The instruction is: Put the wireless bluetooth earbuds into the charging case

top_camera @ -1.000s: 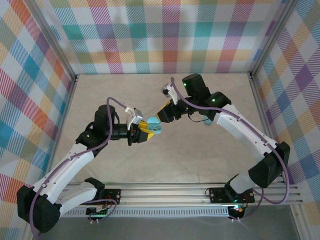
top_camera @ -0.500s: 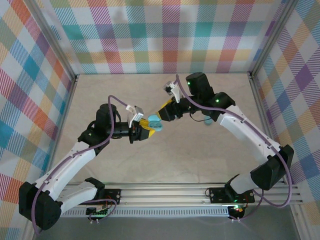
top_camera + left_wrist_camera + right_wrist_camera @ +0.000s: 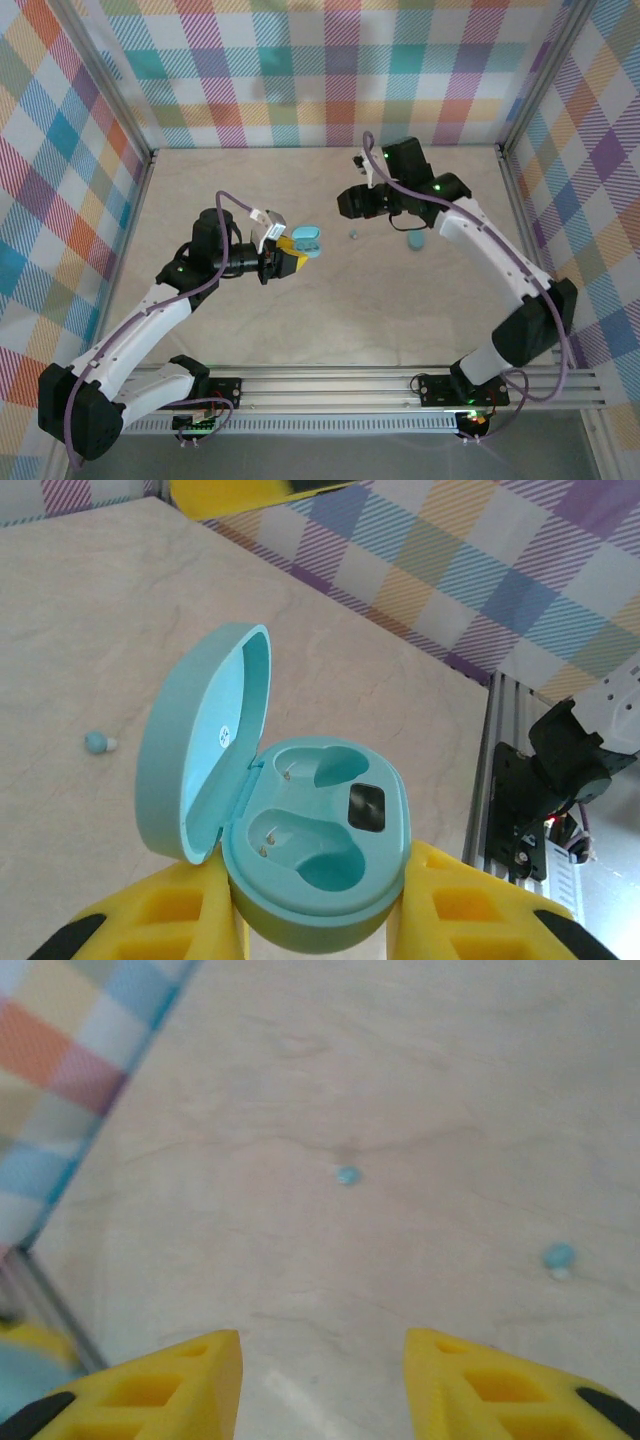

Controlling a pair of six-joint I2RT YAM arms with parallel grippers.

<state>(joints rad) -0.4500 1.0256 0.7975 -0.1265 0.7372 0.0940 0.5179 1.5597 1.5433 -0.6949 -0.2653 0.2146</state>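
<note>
My left gripper (image 3: 318, 905) is shut on the light-blue charging case (image 3: 320, 840), its yellow fingers (image 3: 160, 920) pressing the base from both sides. The lid (image 3: 205, 745) stands open and both sockets are empty. In the top view the case (image 3: 308, 240) is held above the table's middle by the left gripper (image 3: 288, 258). My right gripper (image 3: 352, 205) hangs apart from it, a short way to the right. It is open (image 3: 322, 1340), with nothing between its fingers. Two earbuds (image 3: 347, 1174) (image 3: 558, 1257) lie on the table ahead of it. One earbud (image 3: 352, 235) (image 3: 97, 743) lies between the grippers.
A larger light-blue piece (image 3: 415, 241) lies on the table beside the right forearm. Checked walls and metal frame posts (image 3: 512, 175) close the table in on three sides. The rail with the arm bases (image 3: 330, 385) runs along the near edge.
My right gripper has drawn back from the case, up and to the right, and now points down at the table. The left gripper still holds the case, barely moved.
</note>
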